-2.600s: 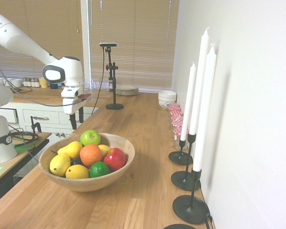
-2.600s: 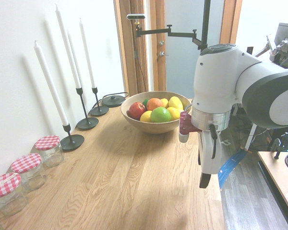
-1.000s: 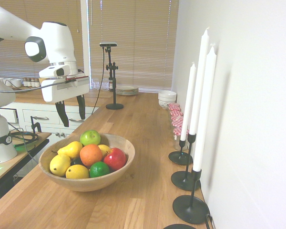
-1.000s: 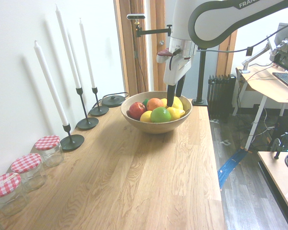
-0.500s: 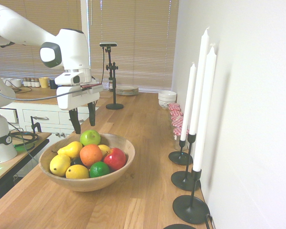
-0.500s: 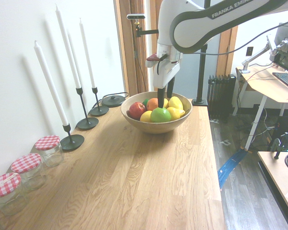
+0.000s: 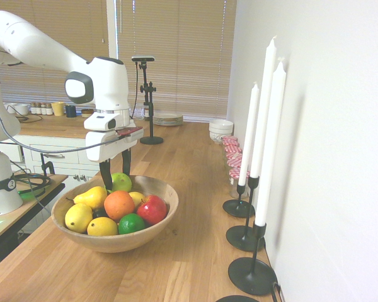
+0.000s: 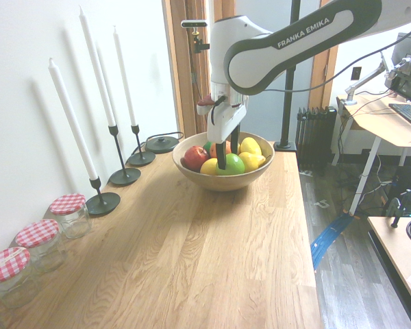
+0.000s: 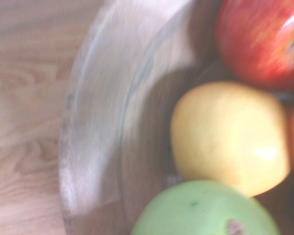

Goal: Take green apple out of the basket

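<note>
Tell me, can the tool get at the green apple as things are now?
Probably yes. The tool is open and low at the basket's far side, one finger on each side of the apple. The pear and orange sit close, but nothing covers it.

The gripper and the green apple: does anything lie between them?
Nothing. In the first exterior view the open gripper straddles the green apple in the basket; the second exterior view shows one finger in front of it.
</note>
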Robot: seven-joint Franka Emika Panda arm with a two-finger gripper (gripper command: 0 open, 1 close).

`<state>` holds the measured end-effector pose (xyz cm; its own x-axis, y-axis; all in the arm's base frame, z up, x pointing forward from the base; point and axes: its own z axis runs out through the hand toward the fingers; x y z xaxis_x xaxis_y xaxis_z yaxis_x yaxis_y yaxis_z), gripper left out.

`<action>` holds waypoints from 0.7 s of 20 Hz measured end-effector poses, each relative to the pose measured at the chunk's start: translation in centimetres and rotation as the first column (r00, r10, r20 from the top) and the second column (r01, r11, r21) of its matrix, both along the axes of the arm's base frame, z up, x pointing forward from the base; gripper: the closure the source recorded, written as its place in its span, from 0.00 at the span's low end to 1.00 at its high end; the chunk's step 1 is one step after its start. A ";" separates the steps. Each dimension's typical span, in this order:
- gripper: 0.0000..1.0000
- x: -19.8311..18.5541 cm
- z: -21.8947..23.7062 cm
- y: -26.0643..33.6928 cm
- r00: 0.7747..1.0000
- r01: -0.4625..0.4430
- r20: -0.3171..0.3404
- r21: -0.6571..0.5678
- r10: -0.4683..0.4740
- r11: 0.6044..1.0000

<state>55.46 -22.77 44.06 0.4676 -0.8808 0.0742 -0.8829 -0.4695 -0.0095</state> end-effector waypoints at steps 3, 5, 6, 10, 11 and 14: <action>0.00 -0.3 -1.3 0.1 1.000 0.002 -0.004 0.005 -0.002 1.000; 1.00 -0.5 -1.8 0.1 1.000 0.003 -0.005 0.005 -0.003 1.000; 1.00 -0.5 -1.9 0.1 1.000 0.003 -0.001 0.004 -0.003 1.000; 1.00 -0.7 -2.3 0.1 1.000 0.005 0.009 0.005 -0.005 1.000; 1.00 -0.7 -2.2 0.1 1.000 0.006 0.010 0.006 -0.006 1.000; 1.00 -0.8 -2.2 0.0 1.000 0.009 0.011 0.006 -0.009 1.000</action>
